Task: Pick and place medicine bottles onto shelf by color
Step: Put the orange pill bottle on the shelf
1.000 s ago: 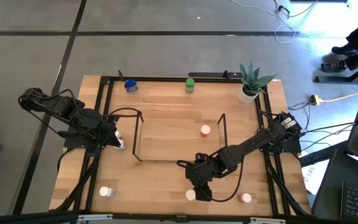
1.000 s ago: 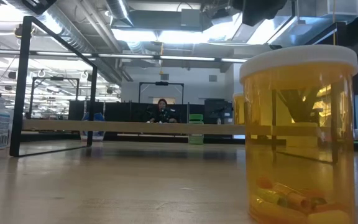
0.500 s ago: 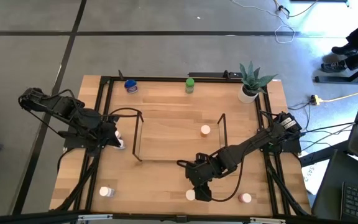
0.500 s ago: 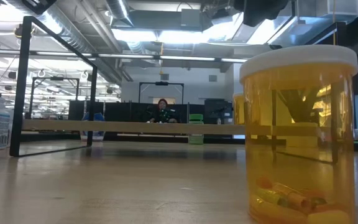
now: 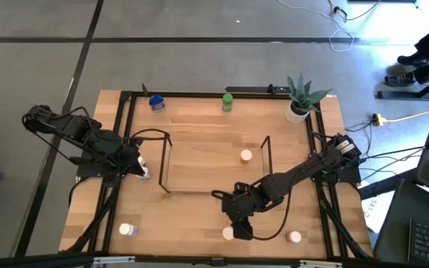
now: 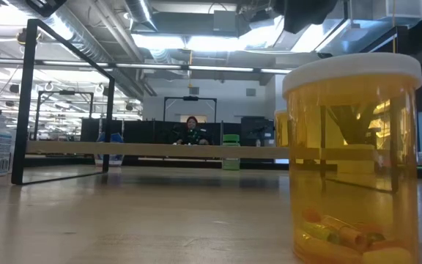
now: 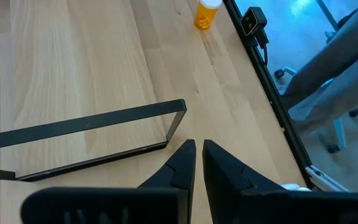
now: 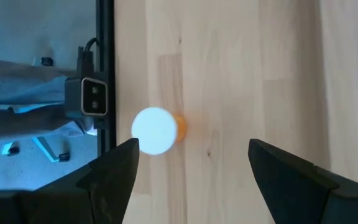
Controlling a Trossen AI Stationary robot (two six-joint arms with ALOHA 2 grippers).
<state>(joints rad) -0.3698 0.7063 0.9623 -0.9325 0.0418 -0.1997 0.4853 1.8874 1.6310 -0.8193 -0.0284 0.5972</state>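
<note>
1. Left gripper (image 5: 141,170) sits clenched and empty near the table's left edge, just outside the shelf (image 5: 168,158); nothing has shifted there over the last second.
2. White-capped bottle (image 5: 127,230) stands untouched near the front-left corner, with a blue-capped bottle (image 5: 156,102) and a green-capped bottle (image 5: 228,101) along the back edge.
3. Right gripper (image 5: 240,228) hangs with its fingers spread wide above the front edge, just beside the orange bottle (image 8: 156,130), holding nothing; its pose is unchanged too.
4. One orange bottle (image 5: 246,155) already stands inside the shelf, and a pink-capped bottle (image 5: 294,237) waits near the front-right.
5. With no movement, this reads as a pause before descending onto the orange bottle.
</note>
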